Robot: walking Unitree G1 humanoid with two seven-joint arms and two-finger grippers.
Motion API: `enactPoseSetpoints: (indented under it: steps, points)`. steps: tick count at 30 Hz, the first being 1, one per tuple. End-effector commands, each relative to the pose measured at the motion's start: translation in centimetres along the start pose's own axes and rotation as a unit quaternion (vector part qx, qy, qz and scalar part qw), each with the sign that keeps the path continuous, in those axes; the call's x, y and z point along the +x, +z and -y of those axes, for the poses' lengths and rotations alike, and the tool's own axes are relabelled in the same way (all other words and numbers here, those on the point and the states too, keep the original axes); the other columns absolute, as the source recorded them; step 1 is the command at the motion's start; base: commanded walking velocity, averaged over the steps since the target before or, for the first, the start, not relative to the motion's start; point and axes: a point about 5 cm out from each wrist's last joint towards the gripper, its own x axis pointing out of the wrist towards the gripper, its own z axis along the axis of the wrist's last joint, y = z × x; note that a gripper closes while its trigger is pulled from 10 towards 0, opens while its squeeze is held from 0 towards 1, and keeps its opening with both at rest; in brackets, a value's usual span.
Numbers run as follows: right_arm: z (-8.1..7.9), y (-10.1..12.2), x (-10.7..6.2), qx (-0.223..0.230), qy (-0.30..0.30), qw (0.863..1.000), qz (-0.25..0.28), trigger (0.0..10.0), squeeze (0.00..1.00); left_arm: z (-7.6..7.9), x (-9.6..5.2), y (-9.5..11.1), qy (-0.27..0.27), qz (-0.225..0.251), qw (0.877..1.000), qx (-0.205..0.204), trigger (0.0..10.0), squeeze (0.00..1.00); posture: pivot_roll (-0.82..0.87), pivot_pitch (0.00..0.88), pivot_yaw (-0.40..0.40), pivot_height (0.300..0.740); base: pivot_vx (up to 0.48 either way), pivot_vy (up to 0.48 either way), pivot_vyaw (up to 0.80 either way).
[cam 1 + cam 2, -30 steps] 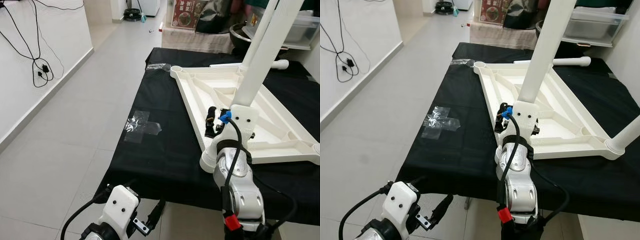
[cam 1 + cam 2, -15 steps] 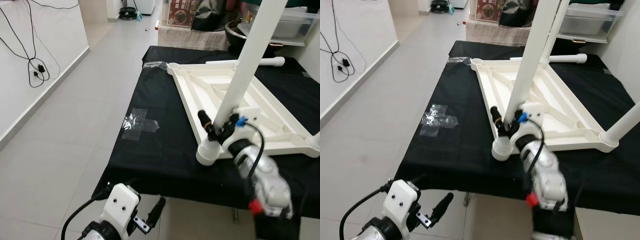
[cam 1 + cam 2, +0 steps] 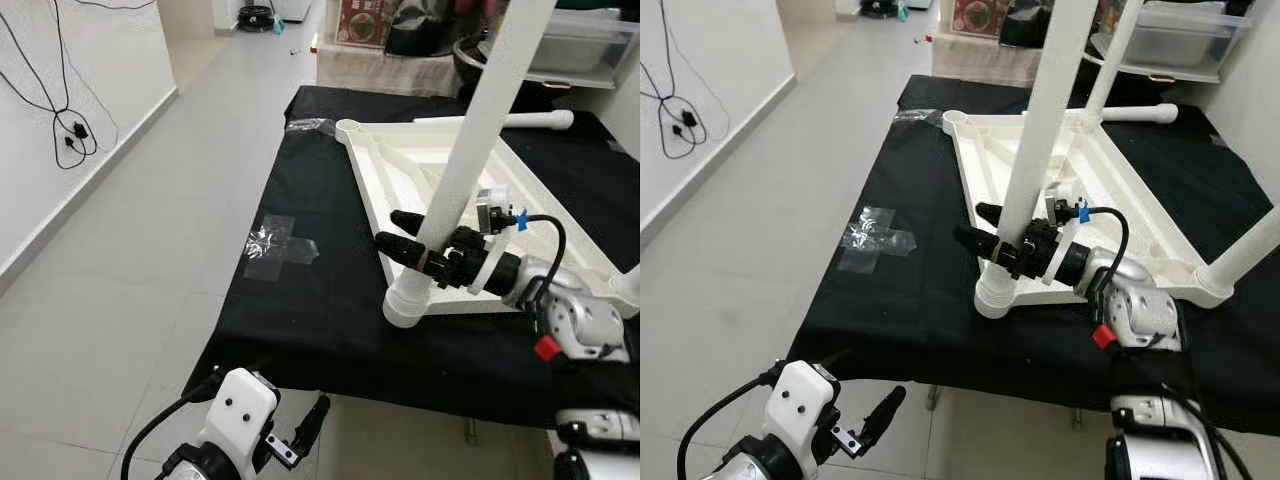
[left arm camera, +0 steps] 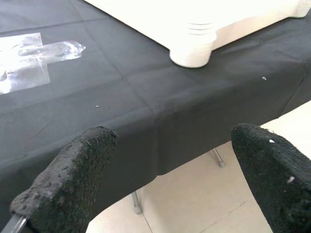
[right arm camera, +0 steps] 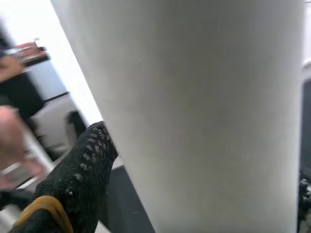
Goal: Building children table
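A white children's table top point(image 3: 365, 190) lies upside down on a black-covered table point(image 3: 300, 330). A white leg point(image 3: 470, 130) stands upright in the near corner socket point(image 3: 405, 303). My right gripper point(image 3: 388, 227) reaches in from the right and is shut on this leg just above the socket, one black finger on each side. In the right wrist view the leg point(image 5: 204, 111) is pressed close against one finger point(image 5: 82, 179). A second leg point(image 3: 1250, 250) stands at the right corner and another point(image 3: 545, 121) lies at the back. My left gripper point(image 4: 172, 141) hangs open below the table's front edge.
A patch of clear tape point(image 3: 280, 248) sticks to the black cloth left of the table top. Grey tile floor point(image 3: 130, 260) runs along the left beside a white wall with black cables point(image 3: 70, 130). Boxes and bins point(image 3: 370, 25) crowd the far end.
My right arm has swung from in front of the leg round to its right side, and the fingers now hold the leg from the side. The left arm has stayed put.
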Motion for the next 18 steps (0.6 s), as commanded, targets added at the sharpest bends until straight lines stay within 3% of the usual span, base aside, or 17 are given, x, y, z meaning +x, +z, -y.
enactPoseSetpoints:
  steps: [1,6,7,8,9,17,18]
  points:
    - [0.0,-0.1,0.9,-0.007,0.029,1.0,-0.005,10.0,0.0,0.0,-0.2,-0.3,0.002,-0.008,1.0,0.0,10.0,0.0,0.16,0.11,-0.11,0.74,0.0,0.0,0.0]
    - [0.7,0.9,2.5,-0.019,0.041,0.999,0.014,10.0,0.0,0.1,-0.3,-0.3,0.003,-0.009,1.0,-0.001,10.0,0.0,0.17,0.105,-0.111,0.74,0.0,0.0,0.0]
    - [0.8,1.3,2.8,-0.015,0.047,0.998,0.027,7.4,0.0,0.1,-0.4,-0.4,0.003,-0.01,1.0,-0.001,10.0,0.0,0.17,0.097,-0.11,0.74,0.0,0.0,0.0]
    - [0.8,1.6,3.0,-0.015,0.05,0.998,0.038,2.7,0.0,0.1,-0.4,-0.4,0.003,-0.011,1.0,-0.001,10.0,0.0,0.17,0.097,-0.11,0.74,0.0,0.0,0.0]
    - [0.7,1.8,3.2,-0.013,0.055,0.997,0.045,0.0,0.0,0.1,-0.4,-0.4,0.003,-0.011,1.0,-0.002,10.0,0.0,0.17,0.094,-0.111,0.74,0.0,0.0,0.0]
    - [0.2,1.4,3.3,-0.014,0.061,0.996,0.062,0.0,0.0,0.2,-0.5,-0.6,0.001,-0.015,1.0,-0.002,10.0,0.0,0.16,0.071,-0.107,0.74,0.0,0.0,0.0]
    - [-0.4,0.3,2.9,-0.022,0.022,0.998,0.061,0.0,0.0,0.3,-0.4,-0.8,-0.005,-0.016,1.0,-0.004,10.0,0.0,0.15,0.065,-0.096,0.74,0.0,0.0,0.0]
